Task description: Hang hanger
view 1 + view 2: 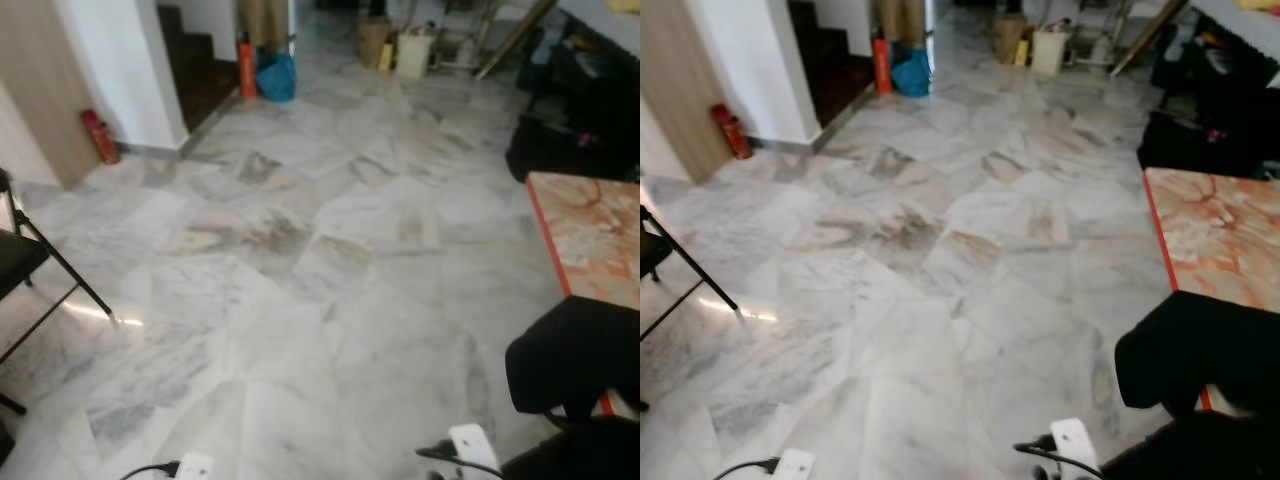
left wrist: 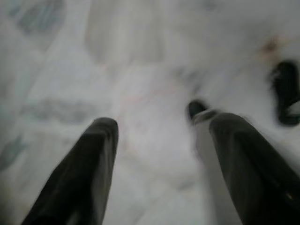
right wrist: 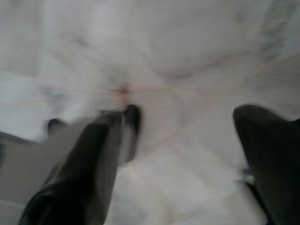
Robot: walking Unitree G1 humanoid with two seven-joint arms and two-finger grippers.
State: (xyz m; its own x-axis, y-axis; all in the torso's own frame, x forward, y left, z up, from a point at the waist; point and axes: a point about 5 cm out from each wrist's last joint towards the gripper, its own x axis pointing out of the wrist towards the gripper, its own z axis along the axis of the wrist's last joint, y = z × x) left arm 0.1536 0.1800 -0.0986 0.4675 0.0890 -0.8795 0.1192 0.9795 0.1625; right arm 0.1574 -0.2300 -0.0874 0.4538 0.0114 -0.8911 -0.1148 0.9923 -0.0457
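Note:
My left gripper point(image 2: 159, 136) hangs over the pale marble floor point(image 1: 300, 260), its two black fingers apart with nothing between them. My right gripper point(image 3: 185, 126) is open in the same way, with bare floor showing between its fingers point(image 3: 93, 159). Both wrist views are blurred. The white ends of my arms point(image 1: 470, 445) peek in at the bottom of the eye views. A black cloth point(image 1: 580, 355) lies draped over the near corner of an orange marbled table point(image 1: 590, 235) on my right.
A black folding frame point(image 1: 40, 270) stands at the left edge. Red fire extinguishers point(image 1: 100, 135) point(image 1: 246, 65) stand by the white wall and dark stairs, beside a blue bag point(image 1: 277, 75). Dark furniture point(image 1: 570, 130) and clutter fill the far right. Open floor stretches ahead.

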